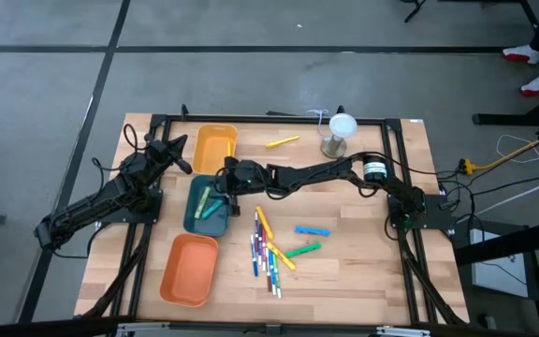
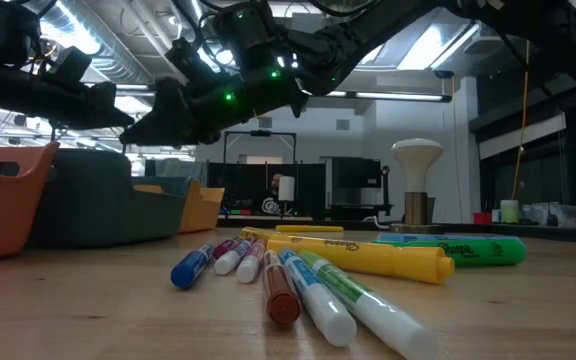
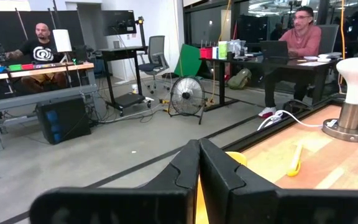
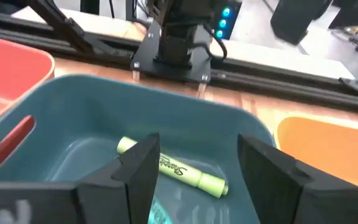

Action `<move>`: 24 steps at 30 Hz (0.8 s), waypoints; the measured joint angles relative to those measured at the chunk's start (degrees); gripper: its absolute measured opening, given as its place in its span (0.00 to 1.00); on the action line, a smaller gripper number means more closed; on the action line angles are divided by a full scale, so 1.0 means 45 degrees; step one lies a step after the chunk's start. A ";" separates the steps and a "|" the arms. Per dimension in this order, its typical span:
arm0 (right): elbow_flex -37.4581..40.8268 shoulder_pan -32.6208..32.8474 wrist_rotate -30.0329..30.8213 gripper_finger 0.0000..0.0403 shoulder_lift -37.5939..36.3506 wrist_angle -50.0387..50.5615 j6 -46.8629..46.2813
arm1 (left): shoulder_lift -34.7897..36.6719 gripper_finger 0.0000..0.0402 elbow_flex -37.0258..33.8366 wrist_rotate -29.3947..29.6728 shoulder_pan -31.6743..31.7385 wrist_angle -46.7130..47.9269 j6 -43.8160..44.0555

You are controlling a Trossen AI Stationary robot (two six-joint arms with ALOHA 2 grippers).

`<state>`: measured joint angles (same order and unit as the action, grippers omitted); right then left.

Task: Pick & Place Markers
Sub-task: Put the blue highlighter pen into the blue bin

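My right gripper point(image 1: 221, 184) hangs open over the teal tray point(image 1: 201, 217); in the right wrist view its fingers point(image 4: 194, 149) stand apart above a green marker point(image 4: 174, 169) that lies flat on the tray floor. They touch nothing. Several markers point(image 1: 268, 248) lie in a loose pile on the wood to the right of the trays. A light blue one point(image 1: 312, 229) and a green one point(image 1: 303, 250) lie beside the pile, and a yellow one point(image 1: 282, 142) lies at the far side. My left gripper point(image 1: 183, 150) waits shut, raised by the yellow tray point(image 1: 215, 150).
An orange tray point(image 1: 190, 270) sits near the front edge, left of the pile. A small white-topped lamp point(image 1: 340, 131) stands at the far side. A red shape point(image 4: 11, 143) shows at the teal tray's wall. Bare wood lies to the right of the markers. People sit in the room beyond.
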<state>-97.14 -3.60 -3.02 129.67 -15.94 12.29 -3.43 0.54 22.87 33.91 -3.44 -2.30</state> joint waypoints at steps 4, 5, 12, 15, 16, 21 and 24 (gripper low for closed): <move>-0.0005 0.0011 -0.0001 0.53 -0.0027 -0.0281 -0.0478 | 0.0002 0.02 0.0000 0.0000 0.0000 0.0000 -0.0002; -0.0005 0.0035 -0.0001 0.53 -0.0029 -0.0250 -0.0707 | 0.0000 0.02 0.0000 0.0000 0.0000 0.0000 -0.0002; -0.0004 0.0195 -0.0001 0.53 -0.0049 -0.0208 -0.1310 | 0.0001 0.02 0.0000 0.0000 0.0000 0.0002 -0.0002; -0.0005 0.0278 -0.0001 0.53 -0.0052 -0.0078 -0.1305 | 0.0002 0.03 0.0000 0.0000 0.0000 0.0000 -0.0002; -0.0035 0.0299 -0.0025 0.53 -0.0053 0.0074 -0.1306 | 0.0002 0.03 0.0000 0.0000 0.0000 0.0000 -0.0002; -0.1011 0.0389 -0.0468 0.53 -0.0056 0.2609 -0.1350 | 0.0001 0.02 0.0000 0.0000 0.0000 0.0000 -0.0002; -0.1734 0.0480 -0.0477 0.53 -0.0073 0.4495 -0.1380 | 0.0002 0.02 0.0000 0.0000 0.0000 0.0000 -0.0002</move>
<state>-104.95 -1.44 -5.17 129.34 4.29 6.08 -3.42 0.54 22.87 33.91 -3.44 -2.31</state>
